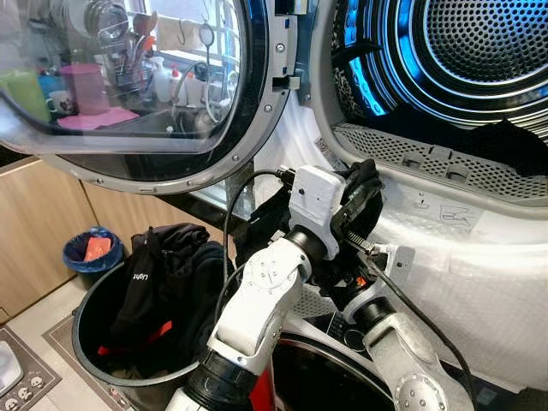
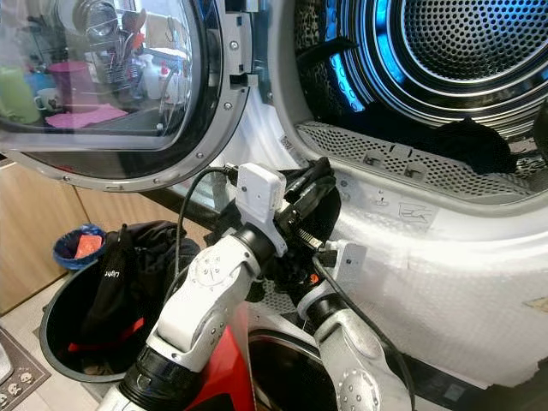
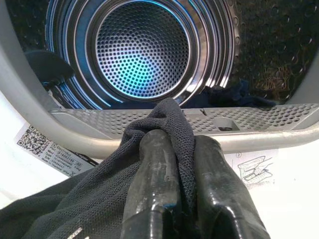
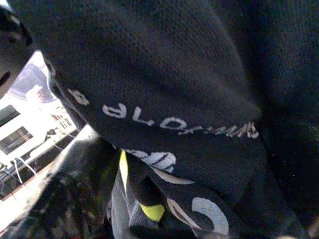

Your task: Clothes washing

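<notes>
The left gripper (image 3: 172,184) was pinching a dark mesh garment (image 3: 99,199), its two black fingers (image 3: 154,184) pressed together with the cloth folded over and between them. It was held just below the lower rim of the washing machine's opening (image 1: 428,158), in front of the white front panel, with the perforated steel drum (image 3: 142,50) lit blue behind it. A second dark piece of clothing (image 2: 467,141) lay inside the drum at its front lip.

The right gripper (image 1: 364,282) sat just beneath the left one, close against the same bundle of dark fabric; its wrist camera was pressed up to black cloth with white lettering and a yellow patch (image 4: 152,211) (whether its fingers were spread or closed could not be told).

The round glass door (image 1: 137,86) stood swung wide to the left. Below it, on the floor, a black laundry basket (image 1: 94,342) held more dark clothes (image 1: 171,274), and a small blue bin (image 1: 90,253) stood near the wooden cabinet (image 1: 34,223).
</notes>
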You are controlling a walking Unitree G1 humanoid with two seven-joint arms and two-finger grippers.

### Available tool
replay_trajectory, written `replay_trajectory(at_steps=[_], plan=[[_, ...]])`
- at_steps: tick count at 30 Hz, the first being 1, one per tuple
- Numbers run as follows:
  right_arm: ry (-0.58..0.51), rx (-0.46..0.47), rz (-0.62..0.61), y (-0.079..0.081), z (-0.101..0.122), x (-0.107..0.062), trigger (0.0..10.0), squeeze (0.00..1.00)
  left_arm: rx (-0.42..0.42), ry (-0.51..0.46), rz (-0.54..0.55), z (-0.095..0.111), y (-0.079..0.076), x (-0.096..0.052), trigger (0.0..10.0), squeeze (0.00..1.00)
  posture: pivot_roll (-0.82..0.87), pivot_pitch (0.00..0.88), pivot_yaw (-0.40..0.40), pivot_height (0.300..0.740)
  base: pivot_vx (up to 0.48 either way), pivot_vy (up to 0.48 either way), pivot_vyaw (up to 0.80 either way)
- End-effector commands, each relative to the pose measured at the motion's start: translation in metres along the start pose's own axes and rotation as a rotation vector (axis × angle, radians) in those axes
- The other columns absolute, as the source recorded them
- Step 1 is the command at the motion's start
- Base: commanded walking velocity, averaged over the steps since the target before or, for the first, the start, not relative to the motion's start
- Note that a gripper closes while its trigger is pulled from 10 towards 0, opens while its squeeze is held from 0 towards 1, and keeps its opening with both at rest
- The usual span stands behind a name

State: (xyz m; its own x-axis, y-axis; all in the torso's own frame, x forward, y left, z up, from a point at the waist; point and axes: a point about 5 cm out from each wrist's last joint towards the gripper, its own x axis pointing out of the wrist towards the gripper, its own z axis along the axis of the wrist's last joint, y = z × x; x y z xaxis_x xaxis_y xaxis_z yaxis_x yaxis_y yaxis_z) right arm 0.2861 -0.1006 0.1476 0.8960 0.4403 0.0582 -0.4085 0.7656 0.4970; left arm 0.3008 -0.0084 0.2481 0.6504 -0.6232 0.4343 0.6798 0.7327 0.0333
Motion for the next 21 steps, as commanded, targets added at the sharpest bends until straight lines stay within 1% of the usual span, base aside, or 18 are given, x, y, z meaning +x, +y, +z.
replay_trajectory(at_steps=[1,4,6,7,9,10,11,12,14,21], plan=[[0.006,-0.019,-0.003,0.0044,-0.0007,0.0069,10.0,0.0,-0.02,-0.09,-0.075,0.0158,-0.0249,0.0114,10.0,0.0,0.04,0.0,-0.03,0.74,0.0,0.0,0.0],[0.021,-0.052,-0.032,0.0032,-0.0033,0.0095,10.0,0.0,-0.014,-0.094,-0.075,0.0166,-0.0266,0.0123,10.0,0.0,0.04,0.0,-0.028,0.74,0.0,0.0,0.0],[0.028,-0.089,-0.074,0.0011,-0.0054,0.0119,10.0,0.0,-0.013,-0.103,-0.062,0.0183,-0.0259,0.013,10.0,0.0,0.04,0.0,-0.027,0.74,0.0,0.0,0.0],[0.02,-0.08,-0.075,0.0012,-0.0055,0.0127,8.0,0.0,-0.019,-0.104,-0.057,0.019,-0.0251,0.0134,10.0,0.0,0.04,0.0,-0.027,0.74,0.0,0.0,0.0],[0.015,-0.072,-0.068,0.0017,-0.0056,0.0131,8.0,0.0,-0.025,-0.105,-0.055,0.0194,-0.0246,0.0137,10.0,0.0,0.04,0.0,-0.027,0.74,0.0,0.0,0.0],[0.014,-0.071,-0.061,0.0023,-0.0069,0.0129,4.9,0.0,-0.022,-0.102,-0.044,0.0193,-0.0233,0.0141,10.0,0.0,0.04,0.0,-0.026,0.74,0.0,0.0,0.0],[0.018,-0.071,-0.059,0.0025,-0.0086,0.0126,0.8,0.0,-0.014,-0.1,-0.037,0.0189,-0.0223,0.0141,10.0,0.0,0.03,0.0,-0.024,0.74,0.0,0.0,0.0],[0.017,-0.071,-0.059,0.0026,-0.0089,0.0125,0.0,0.0,-0.01,-0.096,-0.033,0.0185,-0.0218,0.0143,10.0,0.0,0.03,0.0,-0.023,0.74,0.0,0.0,0.0],[0.013,-0.054,-0.049,0.003,-0.0092,0.0114,0.0,0.0,-0.013,-0.092,-0.025,0.0179,-0.0205,0.0148,10.0,0.0,0.03,0.0,-0.024,0.74,0.0,0.0,0.0],[0.006,-0.067,-0.056,-0.0007,-0.0073,0.0115,0.0,0.0,-0.004,-0.081,-0.007,0.0166,-0.0179,0.0162,10.0,0.0,0.03,0.0,-0.024,0.74,0.0,0.0,0.0]])
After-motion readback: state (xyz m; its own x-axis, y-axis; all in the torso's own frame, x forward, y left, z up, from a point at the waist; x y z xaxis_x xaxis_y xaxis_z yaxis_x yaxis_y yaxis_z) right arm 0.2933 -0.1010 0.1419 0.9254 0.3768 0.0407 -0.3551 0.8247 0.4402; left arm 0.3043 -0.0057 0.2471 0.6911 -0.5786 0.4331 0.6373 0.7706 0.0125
